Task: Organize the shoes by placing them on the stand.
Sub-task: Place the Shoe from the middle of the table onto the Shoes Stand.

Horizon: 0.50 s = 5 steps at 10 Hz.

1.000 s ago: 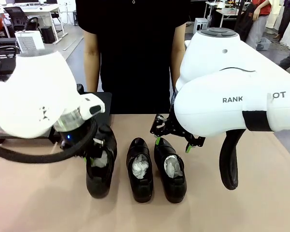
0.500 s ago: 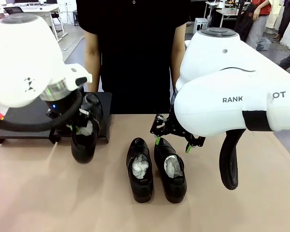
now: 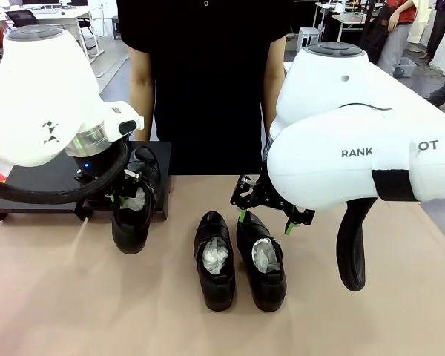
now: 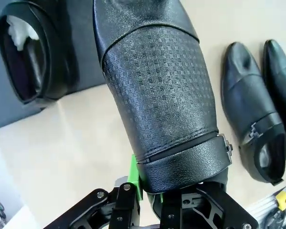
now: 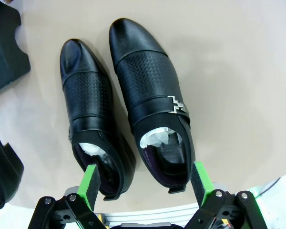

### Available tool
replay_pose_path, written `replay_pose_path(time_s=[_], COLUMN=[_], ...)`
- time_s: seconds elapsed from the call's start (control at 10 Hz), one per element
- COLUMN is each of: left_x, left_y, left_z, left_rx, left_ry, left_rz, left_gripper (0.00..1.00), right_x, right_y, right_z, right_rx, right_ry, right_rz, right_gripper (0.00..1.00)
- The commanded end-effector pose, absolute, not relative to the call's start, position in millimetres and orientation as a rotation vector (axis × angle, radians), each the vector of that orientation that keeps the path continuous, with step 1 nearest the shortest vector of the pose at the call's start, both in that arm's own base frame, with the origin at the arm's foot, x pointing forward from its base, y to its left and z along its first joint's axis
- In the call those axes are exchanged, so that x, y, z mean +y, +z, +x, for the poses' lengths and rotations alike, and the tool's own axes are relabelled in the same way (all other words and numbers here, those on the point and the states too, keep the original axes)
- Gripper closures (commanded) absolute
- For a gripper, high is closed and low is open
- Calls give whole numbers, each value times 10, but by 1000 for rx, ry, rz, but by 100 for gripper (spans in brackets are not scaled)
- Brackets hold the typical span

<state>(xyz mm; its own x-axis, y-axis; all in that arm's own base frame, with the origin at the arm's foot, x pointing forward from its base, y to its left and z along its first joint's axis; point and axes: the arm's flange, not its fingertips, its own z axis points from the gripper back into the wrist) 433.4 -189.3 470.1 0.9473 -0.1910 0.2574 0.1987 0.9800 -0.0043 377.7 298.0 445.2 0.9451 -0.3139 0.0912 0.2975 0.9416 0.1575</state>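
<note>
The left gripper [image 3: 126, 191] is clamping the held shoe [image 3: 133, 219] by one side of its opening alone, so it could be slipping or swinging into the stand [image 3: 160, 159] at 10 o'clock. The shoe is hanging at the gripper's 12 o'clock. The right gripper [image 5: 144, 180] is hovering spread open, with two more shoes [image 5: 152, 95] on the desk [image 3: 356, 319] at its 12 o'clock.

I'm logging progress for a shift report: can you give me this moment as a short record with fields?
Left gripper: shut on held shoe, by the stand's near edge
Right gripper: open, above heels of left shoe and right shoe
On stand: stored shoe
On table: those two, side by side
Person: stands at far side
</note>
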Motion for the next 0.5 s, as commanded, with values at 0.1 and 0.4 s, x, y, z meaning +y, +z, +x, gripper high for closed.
replay_pose_path(time_s=[0.1,0.4], left_x=[-1790,-1562], left_y=[4988,4986], left_z=[4745,5120], left_rx=[-393,-449], left_ry=[-268,-239], left_rz=[-13,-89], left_gripper=[100,100], right_x=[2985,2985], right_y=[4483,4483], right_z=[3824,3824], right_rx=[-118,-118], right_ry=[-293,-293], right_rz=[133,133], right_gripper=[0,0])
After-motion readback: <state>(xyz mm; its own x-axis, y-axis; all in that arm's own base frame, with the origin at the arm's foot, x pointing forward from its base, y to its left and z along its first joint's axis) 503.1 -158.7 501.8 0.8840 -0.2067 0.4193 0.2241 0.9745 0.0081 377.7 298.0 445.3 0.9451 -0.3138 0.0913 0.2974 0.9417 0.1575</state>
